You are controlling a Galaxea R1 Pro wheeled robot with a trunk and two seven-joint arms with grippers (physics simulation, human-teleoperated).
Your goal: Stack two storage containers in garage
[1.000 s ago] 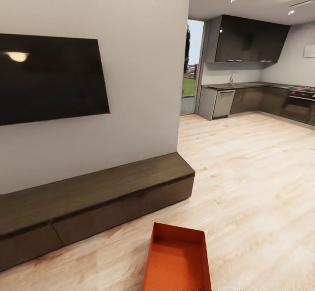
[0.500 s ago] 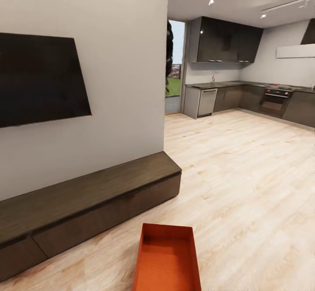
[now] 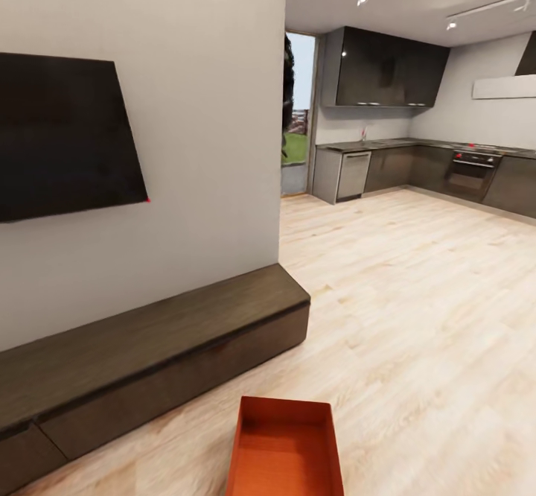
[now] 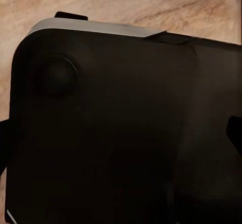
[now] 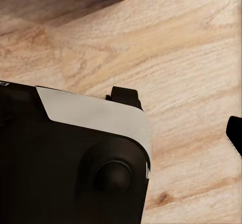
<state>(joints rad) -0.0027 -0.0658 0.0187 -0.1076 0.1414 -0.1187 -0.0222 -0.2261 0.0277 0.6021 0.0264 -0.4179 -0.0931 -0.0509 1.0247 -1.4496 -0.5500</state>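
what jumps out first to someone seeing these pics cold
The orange-red storage container grabs the eye first, sitting open and empty on the light wood-plank floor at the head view's lower edge. Next comes the big black wall TV on the white wall to the left, with the long low dark-wood bench beneath it. Farther back on the right, a dark-cabinet kitchen opens up.

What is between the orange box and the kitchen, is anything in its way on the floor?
Nothing visible. The orange box sits on the wood floor, beside the end of the dark bench. From there bare planks run to the kitchen cabinets. The garage itself cannot be seen.
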